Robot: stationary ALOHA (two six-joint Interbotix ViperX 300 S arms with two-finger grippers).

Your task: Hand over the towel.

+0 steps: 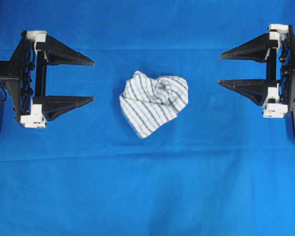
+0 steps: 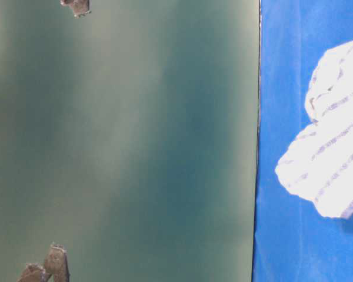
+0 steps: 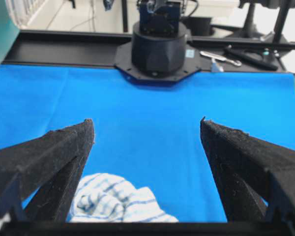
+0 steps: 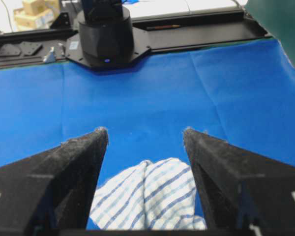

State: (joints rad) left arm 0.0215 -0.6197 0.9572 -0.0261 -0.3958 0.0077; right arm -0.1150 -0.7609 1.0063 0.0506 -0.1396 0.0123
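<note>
The towel (image 1: 153, 102), white with thin blue-grey stripes, lies crumpled on the blue cloth at the middle of the table. It also shows at the right of the table-level view as the same towel (image 2: 329, 167). My left gripper (image 1: 93, 81) is open at the left, tips pointing at the towel and well short of it. My right gripper (image 1: 220, 70) is open at the right, also apart from it. In the left wrist view the towel (image 3: 113, 204) sits low between the jaws of that gripper (image 3: 146, 123). In the right wrist view the towel (image 4: 150, 199) lies between the open gripper (image 4: 145, 132).
A large plain blue cloth (image 1: 147, 187) covers the table. The right arm's black base (image 3: 159, 46) stands at the far edge in the left wrist view; the left arm's base (image 4: 105, 37) shows in the right wrist view. A dark green panel (image 2: 123, 141) fills most of the table-level view.
</note>
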